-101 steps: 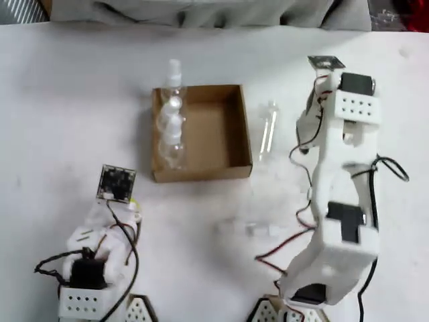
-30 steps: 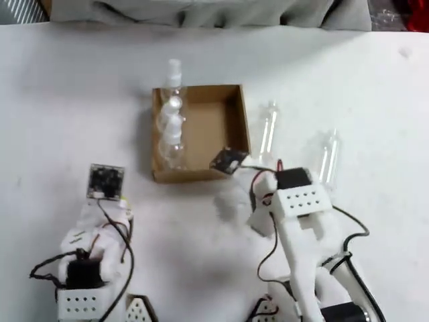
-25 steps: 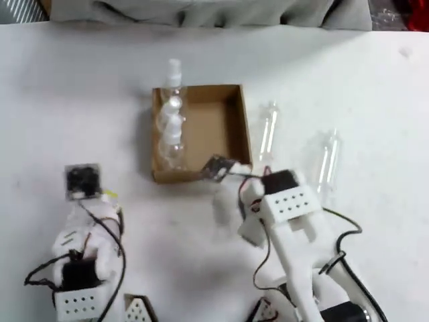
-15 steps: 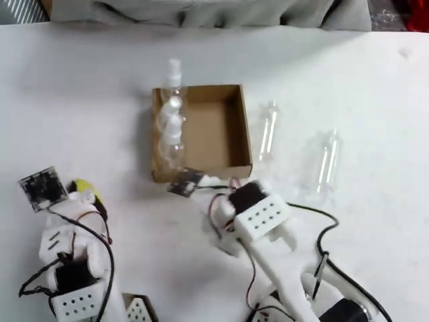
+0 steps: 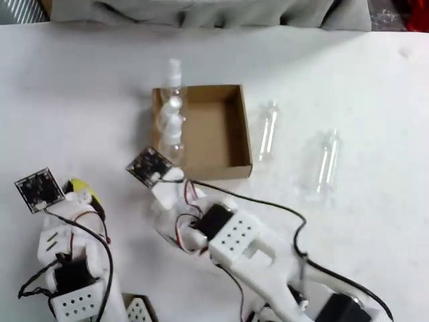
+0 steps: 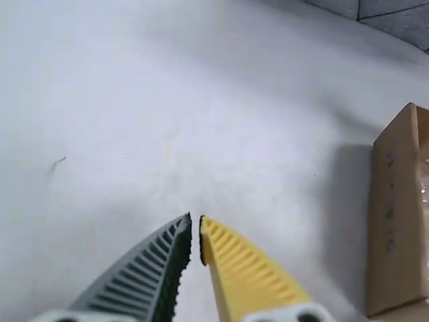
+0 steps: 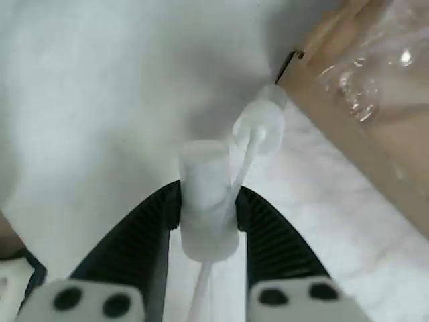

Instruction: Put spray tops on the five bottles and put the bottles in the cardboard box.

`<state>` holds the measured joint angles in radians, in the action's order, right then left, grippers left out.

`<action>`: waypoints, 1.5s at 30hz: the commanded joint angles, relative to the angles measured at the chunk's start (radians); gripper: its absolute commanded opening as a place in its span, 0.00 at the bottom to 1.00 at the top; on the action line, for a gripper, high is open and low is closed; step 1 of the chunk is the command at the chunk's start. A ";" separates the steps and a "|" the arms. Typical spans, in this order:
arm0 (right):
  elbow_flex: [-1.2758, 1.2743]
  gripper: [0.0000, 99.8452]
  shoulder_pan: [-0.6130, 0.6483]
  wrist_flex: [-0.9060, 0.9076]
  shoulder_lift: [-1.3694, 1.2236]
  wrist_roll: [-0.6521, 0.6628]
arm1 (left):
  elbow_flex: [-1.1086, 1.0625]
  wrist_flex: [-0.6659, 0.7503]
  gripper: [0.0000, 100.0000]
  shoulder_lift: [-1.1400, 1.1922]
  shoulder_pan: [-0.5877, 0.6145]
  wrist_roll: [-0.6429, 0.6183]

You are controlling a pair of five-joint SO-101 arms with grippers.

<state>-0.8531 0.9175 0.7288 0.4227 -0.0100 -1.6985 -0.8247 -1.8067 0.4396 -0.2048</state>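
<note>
The right claw (image 7: 206, 194) grips a spray top (image 7: 203, 176) narrowly, just off the cardboard box (image 7: 348, 127) corner. The left claw (image 6: 195, 231) is pinched together, holding nothing, well apart from the box. The high view adds 2 clear bottles (image 5: 267, 131) right of the box.

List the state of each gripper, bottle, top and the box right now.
left gripper: shut, empty
right gripper: shut on spray top
spray top: gripped, beside box corner
cardboard box: open, bottles along one wall
bottle beside box: no top, on table
far bottle: no top, on table
</note>
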 commanded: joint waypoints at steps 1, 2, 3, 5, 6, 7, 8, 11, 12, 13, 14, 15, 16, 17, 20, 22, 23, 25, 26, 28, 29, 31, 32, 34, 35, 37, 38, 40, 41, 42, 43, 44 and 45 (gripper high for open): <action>0.054 0.02 0.010 -0.140 -0.122 -0.080 | 0.020 0.034 0.02 -0.021 0.028 -0.012; 0.054 0.02 0.012 -0.179 -0.165 -0.086 | 0.020 0.034 0.02 -0.021 0.028 -0.012; 0.054 0.02 0.021 -0.211 -0.199 -0.083 | 0.020 0.035 0.02 -0.021 0.028 -0.012; 0.066 0.02 0.045 -0.262 -0.259 -0.083 | 0.015 0.051 0.02 -0.021 0.025 -0.012; 0.083 0.02 0.058 -0.266 -0.278 -0.083 | 0.014 0.054 0.02 -0.021 0.022 -0.012; 0.098 0.02 0.067 -0.259 -0.292 -0.083 | 0.014 0.054 0.02 -0.021 0.022 -0.012; 0.117 0.04 0.073 -0.240 -0.300 -0.084 | 0.014 0.054 0.02 -0.021 0.022 -0.012; 0.158 0.13 0.074 -0.166 -0.300 -0.091 | 0.012 0.054 0.02 -0.021 0.022 -0.011; 0.169 0.17 0.074 -0.142 -0.300 -0.091 | 0.012 0.054 0.02 -0.021 0.022 -0.011; 0.181 0.20 0.073 -0.124 -0.300 -0.086 | 0.012 0.054 0.02 -0.021 0.022 -0.011; 0.193 0.23 0.073 -0.104 -0.300 -0.084 | 0.012 0.054 0.02 -0.021 0.022 -0.009; 0.204 0.25 0.074 -0.085 -0.300 -0.083 | 0.012 0.054 0.02 -0.021 0.022 -0.009; 0.219 0.27 0.076 -0.065 -0.300 -0.083 | 0.012 0.054 0.02 -0.021 0.022 -0.009; 0.238 0.27 0.076 -0.038 -0.300 -0.083 | 0.012 0.054 0.02 -0.021 0.022 -0.009; 0.305 0.28 0.068 0.085 -0.298 -0.081 | 0.012 0.054 0.02 -0.021 0.022 -0.008; 0.364 0.28 0.059 0.200 -0.298 -0.071 | 0.012 0.054 0.02 -0.021 0.022 -0.008; 0.396 0.28 0.053 0.262 -0.294 -0.043 | 0.012 0.051 0.02 -0.021 0.022 -0.008; 0.442 0.28 0.039 0.369 -0.269 0.011 | 0.012 0.046 0.02 -0.021 0.022 -0.008; 0.454 0.28 0.030 0.415 -0.251 0.023 | 0.012 0.044 0.02 -0.021 0.022 -0.008; 0.460 0.26 0.010 0.479 -0.199 0.034 | 0.017 0.028 0.02 -0.021 0.019 -0.008; 0.459 0.24 -0.004 0.499 -0.171 0.052 | 0.021 0.002 0.02 -0.021 0.007 -0.008; 0.440 0.18 -0.041 0.522 -0.111 0.109 | 0.038 -0.055 0.02 -0.021 -0.038 -0.006; 0.425 0.15 -0.059 0.526 -0.079 0.135 | 0.049 -0.087 0.02 -0.021 -0.058 -0.006; 0.379 0.10 -0.094 0.532 -0.012 0.163 | 0.058 -0.120 0.02 -0.021 -0.091 -0.006; 0.351 0.08 -0.116 0.532 0.021 0.163 | 0.058 -0.129 0.02 -0.021 -0.111 -0.006; 0.290 0.05 -0.170 0.536 0.087 0.170 | 0.055 -0.132 0.02 -0.018 -0.150 -0.006; 0.261 0.04 -0.202 0.545 0.122 0.172 | 0.054 -0.132 0.02 -0.018 -0.163 -0.006; 0.201 0.04 -0.260 0.564 0.186 0.175 | 0.054 -0.132 0.02 -0.016 -0.183 -0.006; 0.172 0.04 -0.294 0.576 0.217 0.193 | 0.054 -0.132 0.02 -0.016 -0.202 -0.008; 0.138 0.04 -0.326 0.590 0.245 0.227 | 0.051 -0.132 0.02 -0.015 -0.229 -0.008; 0.101 0.04 -0.355 0.596 0.271 0.258 | 0.043 -0.132 0.02 -0.015 -0.255 -0.008; 0.061 0.04 -0.383 0.598 0.298 0.279 | 0.032 -0.132 0.02 -0.015 -0.280 -0.008; 0.018 0.04 -0.412 0.596 0.325 0.292 | 0.021 -0.132 0.02 -0.015 -0.298 -0.008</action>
<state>-0.7656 0.5861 1.3119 0.6621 0.2263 -1.6924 -0.9551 -1.8082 0.2018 -0.2064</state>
